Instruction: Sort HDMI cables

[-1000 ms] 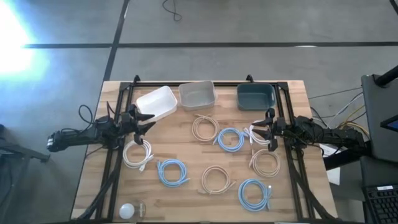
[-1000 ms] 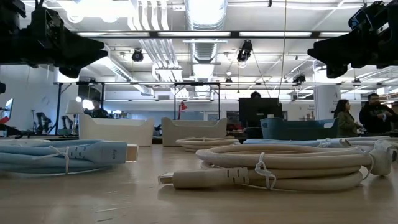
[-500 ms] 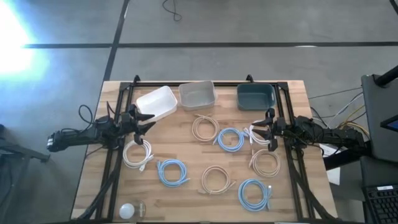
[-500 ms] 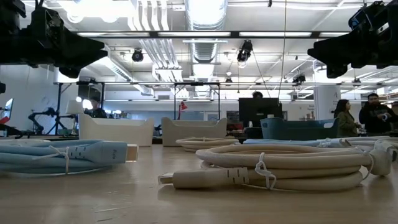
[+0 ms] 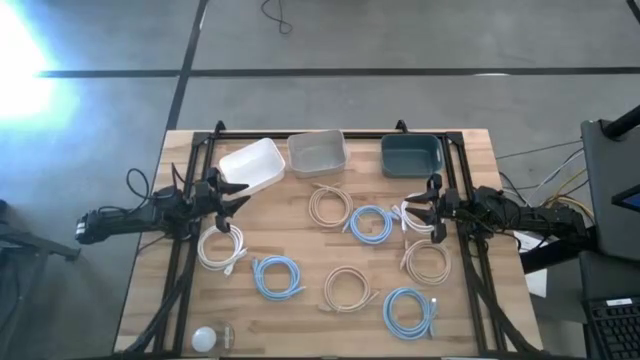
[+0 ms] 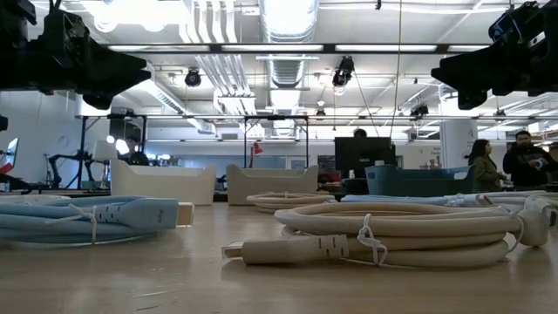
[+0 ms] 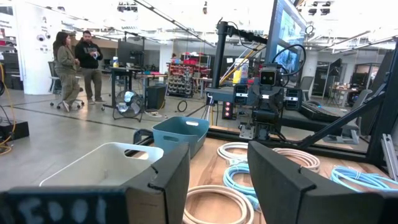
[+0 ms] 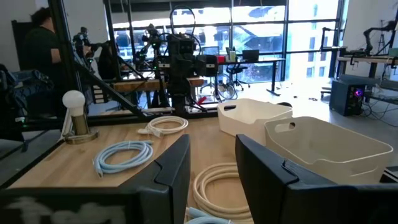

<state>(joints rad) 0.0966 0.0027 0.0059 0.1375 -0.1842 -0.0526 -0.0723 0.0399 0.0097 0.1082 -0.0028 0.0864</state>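
In the low view the blue cable [image 6: 87, 218] runs off the picture's left edge, and the near beige cable [image 6: 392, 231] hides most of the coils behind it. The white cable [image 5: 415, 218] lies partly under the right hand [image 5: 432, 212] in the high view. The small round thing [image 5: 205, 338] near the table's [image 5: 300, 315] front edge is a white bulb on a metal base.

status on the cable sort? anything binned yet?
Done: nothing. The white bin, grey bin and blue bin all look empty. In hand: nothing. The left gripper and right gripper are both open, each poised above the table near its own edge. Left: all eight visible coils lie on the table: three blue, three beige, two white.
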